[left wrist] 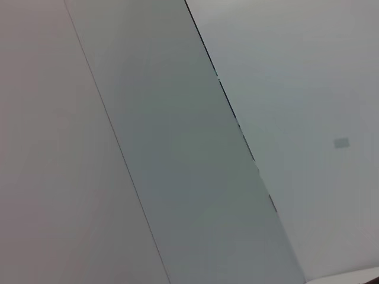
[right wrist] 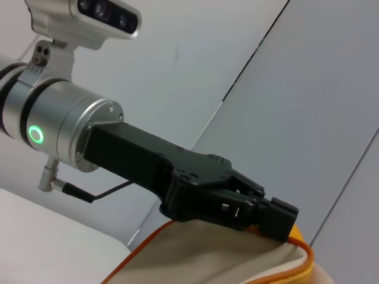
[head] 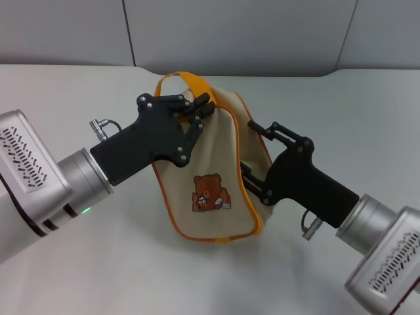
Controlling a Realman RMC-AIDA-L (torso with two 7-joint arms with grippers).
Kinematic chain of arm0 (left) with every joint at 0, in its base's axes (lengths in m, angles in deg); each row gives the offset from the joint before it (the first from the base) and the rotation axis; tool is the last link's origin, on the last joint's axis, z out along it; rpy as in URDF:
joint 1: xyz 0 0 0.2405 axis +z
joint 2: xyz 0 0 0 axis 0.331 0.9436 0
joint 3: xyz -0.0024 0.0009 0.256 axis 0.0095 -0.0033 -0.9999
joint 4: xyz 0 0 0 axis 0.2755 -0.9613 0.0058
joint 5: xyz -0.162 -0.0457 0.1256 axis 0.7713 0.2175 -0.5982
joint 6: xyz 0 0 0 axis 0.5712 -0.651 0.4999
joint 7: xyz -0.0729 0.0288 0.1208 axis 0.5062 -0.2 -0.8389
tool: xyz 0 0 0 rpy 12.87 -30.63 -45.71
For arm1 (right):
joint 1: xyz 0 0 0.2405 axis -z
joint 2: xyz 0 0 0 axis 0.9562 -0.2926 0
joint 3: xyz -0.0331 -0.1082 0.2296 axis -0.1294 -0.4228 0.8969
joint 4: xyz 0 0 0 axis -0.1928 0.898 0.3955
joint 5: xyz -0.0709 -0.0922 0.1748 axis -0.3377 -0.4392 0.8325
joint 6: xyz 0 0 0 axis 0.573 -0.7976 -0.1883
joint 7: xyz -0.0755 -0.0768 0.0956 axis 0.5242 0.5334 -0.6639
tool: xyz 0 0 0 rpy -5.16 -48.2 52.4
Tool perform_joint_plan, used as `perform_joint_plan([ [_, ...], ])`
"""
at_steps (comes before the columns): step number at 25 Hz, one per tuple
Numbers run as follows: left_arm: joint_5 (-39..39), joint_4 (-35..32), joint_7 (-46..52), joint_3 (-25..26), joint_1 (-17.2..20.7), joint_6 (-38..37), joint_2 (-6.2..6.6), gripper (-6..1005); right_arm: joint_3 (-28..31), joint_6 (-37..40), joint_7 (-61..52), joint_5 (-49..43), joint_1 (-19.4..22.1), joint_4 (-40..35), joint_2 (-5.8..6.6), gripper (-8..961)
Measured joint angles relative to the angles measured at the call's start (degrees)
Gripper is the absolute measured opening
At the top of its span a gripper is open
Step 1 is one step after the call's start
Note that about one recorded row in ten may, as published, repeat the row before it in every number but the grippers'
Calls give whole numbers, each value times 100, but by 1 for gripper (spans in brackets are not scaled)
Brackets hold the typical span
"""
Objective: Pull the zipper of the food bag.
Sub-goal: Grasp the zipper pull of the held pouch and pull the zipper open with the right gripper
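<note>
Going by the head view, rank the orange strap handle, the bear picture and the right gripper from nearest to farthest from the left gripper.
1. Orange strap handle: at the bag's top, right against the left gripper.
2. Bear picture: lower on the food bag's front face, below that gripper.
3. Right gripper: at the bag's right edge. It is near the bear's distance, so 2 and 3 are close to call.

I see a small beige fabric food bag [head: 213,164], upright on the white table, bear-printed face toward me; orange zipper line [head: 252,216] rims that panel.
</note>
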Motion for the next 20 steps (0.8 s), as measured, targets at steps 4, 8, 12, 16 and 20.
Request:
perform_joint_plan([
  [4, -3, 1, -2, 0, 0, 0, 0, 64, -54, -157, -74, -15, -96, 28, 0, 570],
  [8, -1, 1, -2, -1, 0, -5, -1, 58, -56, -272, -73, -29, -152, 75, 0, 571],
  [12, -2, 3, -2, -1, 0, -12, -1, 52, -2, -327, -88, -29, -191, 89, 0, 436],
  [16, -2, 10, -5, -1, 0, -23, -1, 47, 9, -328, -77, -27, -209, 133, 0, 279],
  [20, -3, 10, -10, 9, 0, -26, -1, 45, 10, -335, -44, -24, -214, 142, 0, 156],
])
